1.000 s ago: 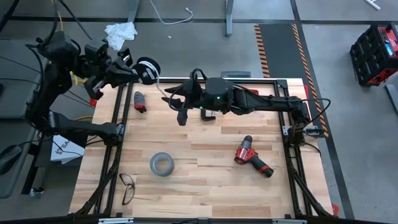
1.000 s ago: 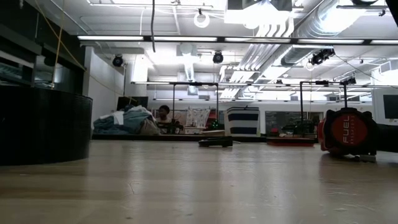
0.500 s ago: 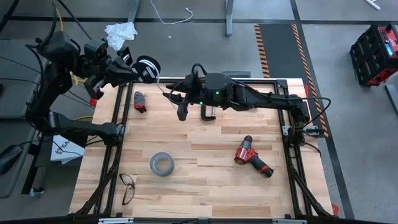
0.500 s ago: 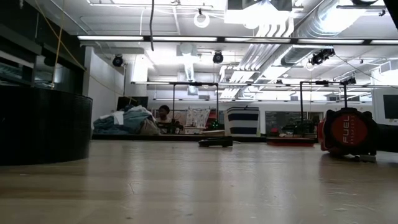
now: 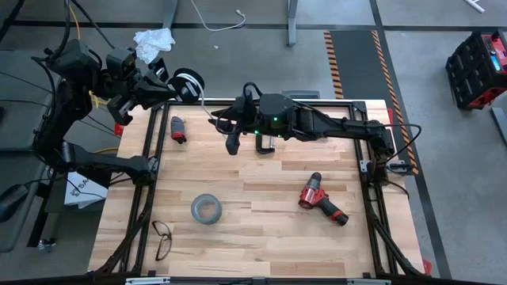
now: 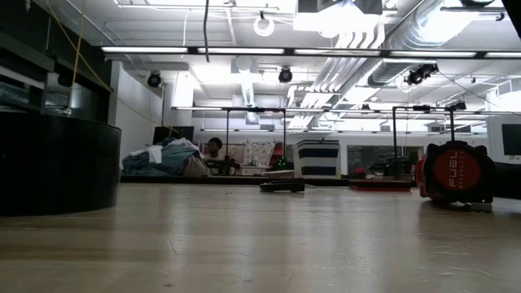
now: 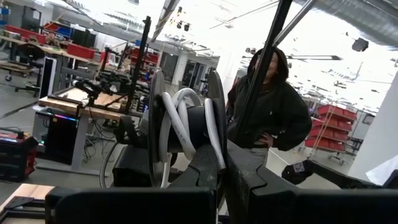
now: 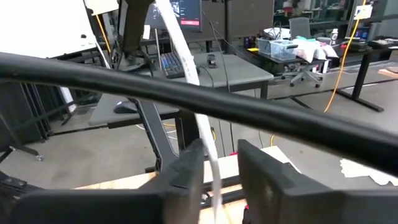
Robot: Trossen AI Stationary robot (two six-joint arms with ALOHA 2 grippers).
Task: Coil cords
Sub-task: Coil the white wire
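The small black spool [image 5: 188, 82] hangs in the air past the table's far left corner, with my left gripper [image 5: 176, 87] shut on it. In the left wrist view, turns of white cord [image 7: 180, 127] lie on the spool's core between its two black flanges. From the spool the thin white cord [image 5: 204, 103] runs down to my right gripper [image 5: 215, 120], which hovers over the far part of the table. In the right wrist view the cord [image 8: 186, 62] passes between that gripper's two fingers, which stand apart with a gap wider than the cord. My left gripper [image 7: 222, 168] pinches the rim of one spool flange [image 7: 216, 134] between its two fingers. They reach out about level from the table's left side. The spool is lifted clear and stands on edge, its axis across the fingers. My right gripper [image 8: 217, 174]: the cord runs close along one finger [image 8: 189, 165], but I cannot tell whether it touches.
On the table lie a grey tape roll [image 5: 205, 209], a red drill [image 5: 322, 200], a pair of glasses [image 5: 162, 237] near the front left and a small dark red thing [image 5: 177, 129] at the far left. A person [image 7: 267, 99] stands beyond the table.
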